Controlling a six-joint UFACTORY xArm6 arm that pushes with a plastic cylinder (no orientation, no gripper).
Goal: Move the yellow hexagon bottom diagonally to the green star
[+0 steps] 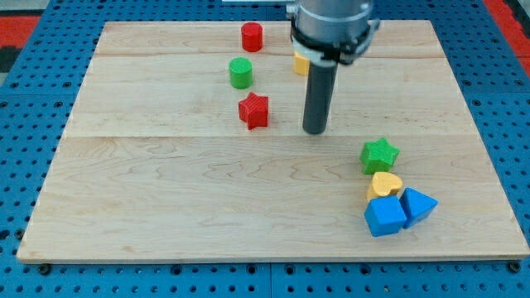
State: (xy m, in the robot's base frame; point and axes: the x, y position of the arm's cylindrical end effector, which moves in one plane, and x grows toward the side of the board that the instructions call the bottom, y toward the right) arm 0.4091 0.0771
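The wooden desk (pixel 166 207) fills most of the view, resting on a blue pegboard (pixel 33 149). My arm (pixel 331 21) comes down from the view's top centre, ending in the dark rod, and my tip (pixel 314 131) sits on the wood a little to the view's right of the red star (pixel 254 110), apart from it. There are no jaws on this rig, only the rod, so nothing is grasped.

At the view's lower right lies a tight cluster: a blue cube (pixel 384 218) at the bottom, a blue triangular block (pixel 417 204) touching it on the view's right, a yellow heart (pixel 385 185) just above the cube, and the green star (pixel 380 154) at the top of the group, next to the heart.

The yellow hexagon (pixel 301 63) is near the view's top, mostly hidden behind my arm; only a sliver shows, well apart from the green star. A green cylinder (pixel 240 73) stands above the red star, and a red cylinder (pixel 252 36) above that.
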